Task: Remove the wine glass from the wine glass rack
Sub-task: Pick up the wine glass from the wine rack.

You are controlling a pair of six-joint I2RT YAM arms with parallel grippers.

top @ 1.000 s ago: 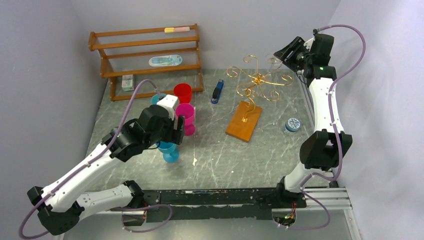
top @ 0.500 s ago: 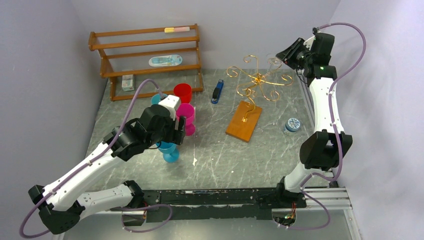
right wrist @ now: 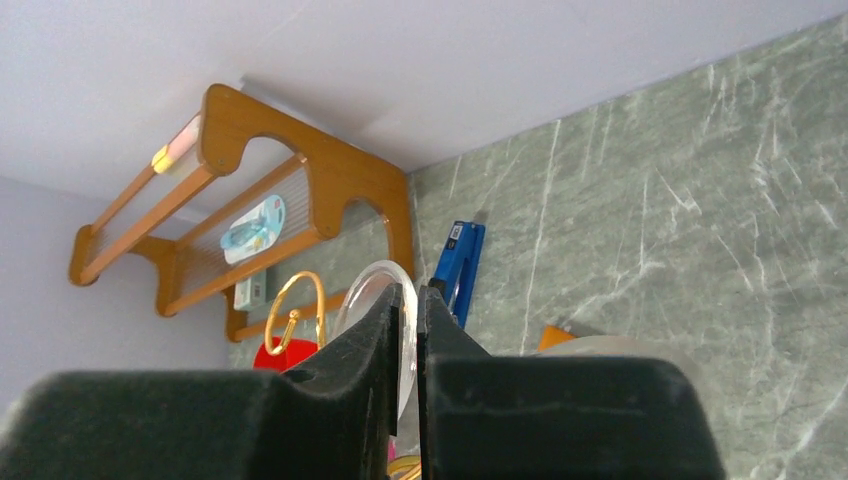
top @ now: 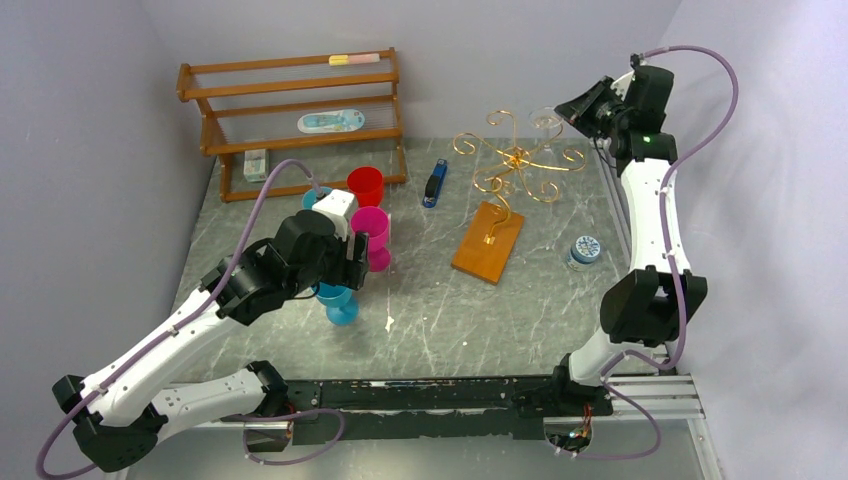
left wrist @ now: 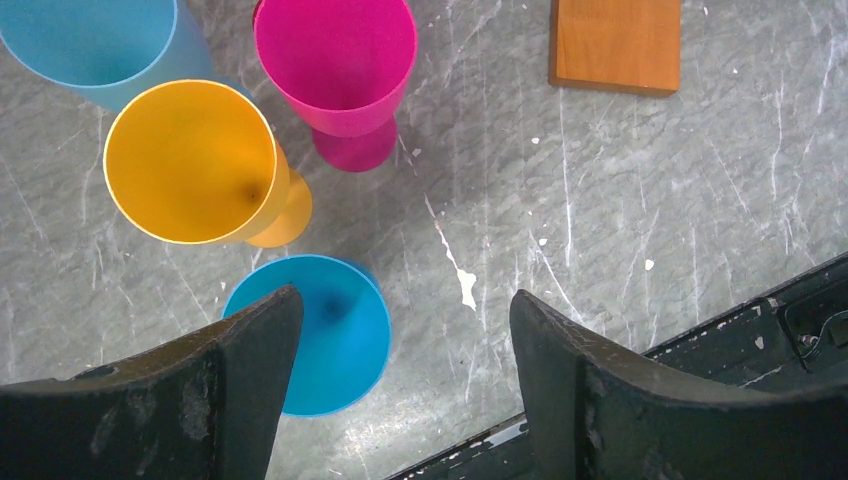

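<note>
The wine glass rack (top: 515, 160) is a gold wire stand with curled arms on an orange-brown wooden base (top: 488, 242), at the back right of the table. A clear wine glass (top: 545, 122) hangs from its far right arm. My right gripper (top: 572, 112) is up at that glass. In the right wrist view its jaws (right wrist: 411, 290) are pressed together on the thin clear round edge of the wine glass (right wrist: 362, 298). My left gripper (left wrist: 405, 310) is open and empty, hovering above a blue cup (left wrist: 335, 330) on the table's left side.
A brown slatted wooden shelf (top: 295, 110) stands at the back left. Red (top: 366, 185), pink (top: 371, 235), yellow (left wrist: 190, 160) and blue cups cluster under the left arm. A blue clip-like object (top: 434, 184) lies beside the rack, and a small round lid (top: 585, 248) sits near the right arm.
The right gripper's jaws have closed from partly open onto the glass's edge, and the wrist has shifted slightly right. The left arm has barely moved.
</note>
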